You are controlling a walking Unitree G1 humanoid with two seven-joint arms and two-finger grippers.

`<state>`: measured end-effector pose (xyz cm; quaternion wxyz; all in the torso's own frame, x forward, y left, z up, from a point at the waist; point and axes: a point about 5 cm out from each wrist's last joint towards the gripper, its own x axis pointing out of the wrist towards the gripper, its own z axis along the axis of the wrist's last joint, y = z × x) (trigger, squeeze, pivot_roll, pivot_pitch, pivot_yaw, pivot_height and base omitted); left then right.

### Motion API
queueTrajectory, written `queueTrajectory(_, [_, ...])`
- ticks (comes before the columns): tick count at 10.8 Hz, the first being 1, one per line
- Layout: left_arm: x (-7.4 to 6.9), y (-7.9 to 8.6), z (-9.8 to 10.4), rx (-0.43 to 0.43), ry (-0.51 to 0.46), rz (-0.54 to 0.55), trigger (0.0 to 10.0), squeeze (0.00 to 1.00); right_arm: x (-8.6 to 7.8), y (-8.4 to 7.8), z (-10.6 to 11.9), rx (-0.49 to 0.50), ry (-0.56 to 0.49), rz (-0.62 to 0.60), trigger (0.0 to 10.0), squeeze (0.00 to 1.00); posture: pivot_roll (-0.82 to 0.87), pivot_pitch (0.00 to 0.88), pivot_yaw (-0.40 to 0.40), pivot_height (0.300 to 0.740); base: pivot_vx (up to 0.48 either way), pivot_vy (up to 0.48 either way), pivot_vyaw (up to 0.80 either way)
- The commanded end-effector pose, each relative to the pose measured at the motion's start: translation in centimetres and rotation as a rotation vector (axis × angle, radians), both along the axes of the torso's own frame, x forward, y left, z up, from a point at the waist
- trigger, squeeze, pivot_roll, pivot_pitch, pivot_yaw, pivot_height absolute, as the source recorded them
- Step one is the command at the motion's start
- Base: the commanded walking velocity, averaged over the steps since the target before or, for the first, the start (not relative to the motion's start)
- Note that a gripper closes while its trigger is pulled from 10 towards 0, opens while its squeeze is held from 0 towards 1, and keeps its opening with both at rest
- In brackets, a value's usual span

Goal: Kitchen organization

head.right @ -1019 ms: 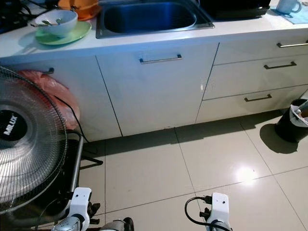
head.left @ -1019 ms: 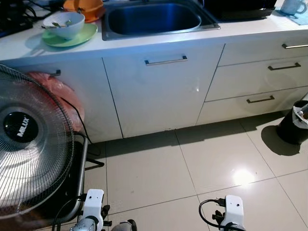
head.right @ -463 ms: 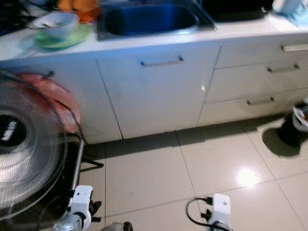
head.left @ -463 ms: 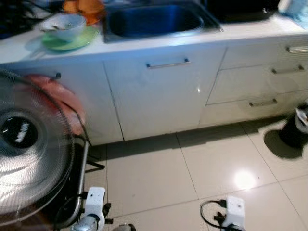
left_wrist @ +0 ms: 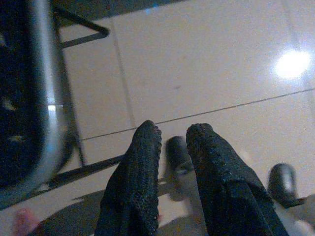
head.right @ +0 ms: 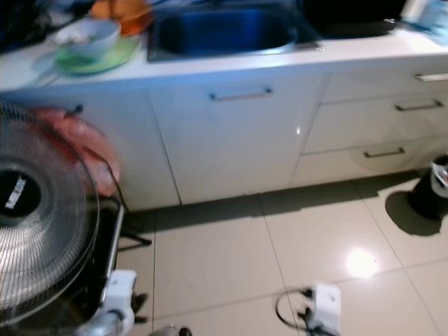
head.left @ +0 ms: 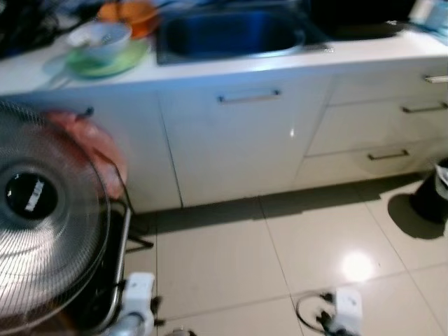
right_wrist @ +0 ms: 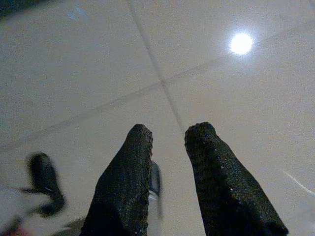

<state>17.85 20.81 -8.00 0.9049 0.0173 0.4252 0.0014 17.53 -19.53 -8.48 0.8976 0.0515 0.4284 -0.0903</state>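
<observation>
Everything has slid a touch lower and right in the head views since half a second ago, and it's blurred, so that's the camera on the move, not the kitchen. Nothing looks tidied yet: the bowl (head.left: pixel 101 38) sits on the green plate (head.left: pixel 108 59) at eleven o'clock on the counter (head.left: pixel 364 49), an orange dish (head.left: pixel 129 10) just behind, the sink (head.left: pixel 234 31) at twelve. A fan (head.left: pixel 42 217) crowds nine o'clock, a dark bin (head.left: pixel 434 199) sits at three. Left gripper (left_wrist: pixel 172 140) hangs over floor tiles (left_wrist: pixel 197 64), fingers slightly parted, holding nothing. Right gripper (right_wrist: pixel 167 135) is the same: a small gap, empty. My read: all the sorting is ahead.
</observation>
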Motion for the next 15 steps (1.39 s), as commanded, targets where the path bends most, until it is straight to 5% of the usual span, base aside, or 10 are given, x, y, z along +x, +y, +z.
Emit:
queueTrajectory(1, [0.27,-0.44,0.05,-0.015,-0.008,0.007,10.0,0.0,-1.08,-0.74,-0.37,-0.013,0.03,-0.019,10.0,0.0,-0.02,0.133,0.026,0.74,0.405,0.0,0.0])
queueTrajectory(15, [0.24,-0.42,0.05,-0.014,-0.007,-0.003,10.0,0.0,-1.1,-0.67,-0.39,-0.013,0.028,-0.016,10.0,0.0,-0.03,0.126,0.028,0.74,0.4,0.0,0.0])
